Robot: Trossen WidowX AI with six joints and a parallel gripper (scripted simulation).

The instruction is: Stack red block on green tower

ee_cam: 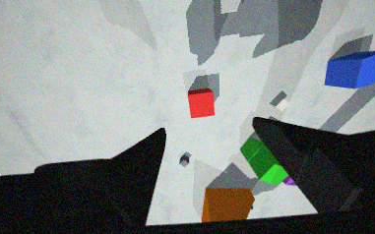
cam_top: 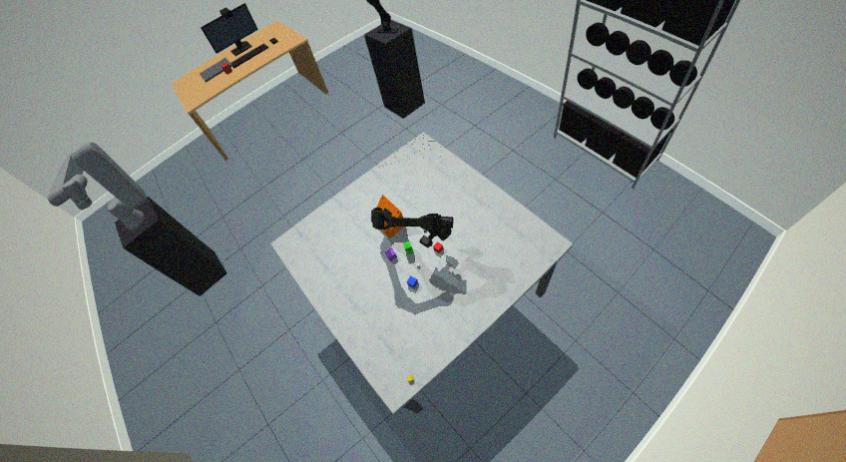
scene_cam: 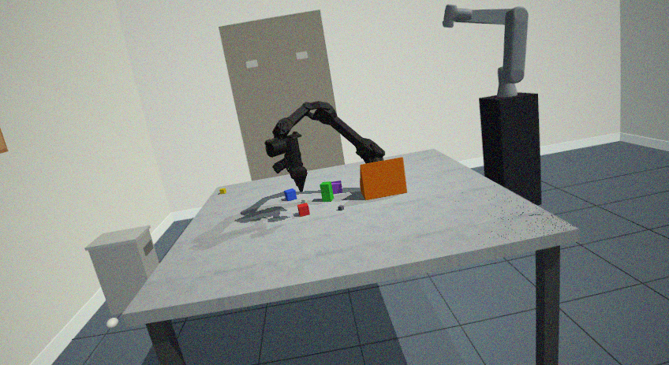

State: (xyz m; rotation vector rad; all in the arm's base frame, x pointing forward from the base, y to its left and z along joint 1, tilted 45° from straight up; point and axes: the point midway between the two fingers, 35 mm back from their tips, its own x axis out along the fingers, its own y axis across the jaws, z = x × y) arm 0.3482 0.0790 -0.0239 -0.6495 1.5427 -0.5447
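The black parallel-jaw gripper [ee_cam: 208,135] hangs above the pale grey table top [scene_cam: 421,221] with its jaws spread wide and nothing between them; in the wrist view its 2 dark fingers frame a strip of table with a tiny dark cube and the orange block in view. The small red cube [ee_cam: 201,102] lies flat on the table ahead of that gap, apart from both fingers and touching nothing else. In the exterior view the same red cube [scene_cam: 303,209] sits on the near side of the group of blocks, with the gripper [scene_cam: 300,180] pointing down above the table behind it. From the top view the gripper [cam_top: 427,239] is just beside the red cube [cam_top: 437,246]. The tall green tower [scene_cam: 326,191] stands upright near the middle of the table, well apart from the red cube, and in the wrist view it is partly hidden behind the right-hand finger. A purple cube [scene_cam: 336,186] sits just beside the tower, and a large orange wedge-shaped block [scene_cam: 383,178] stands next to the arm's base. A blue cube [scene_cam: 289,194] rests on the table to the other side of the tower, and 1 tiny yellow cube [scene_cam: 222,191] lies far off near the table's edge.
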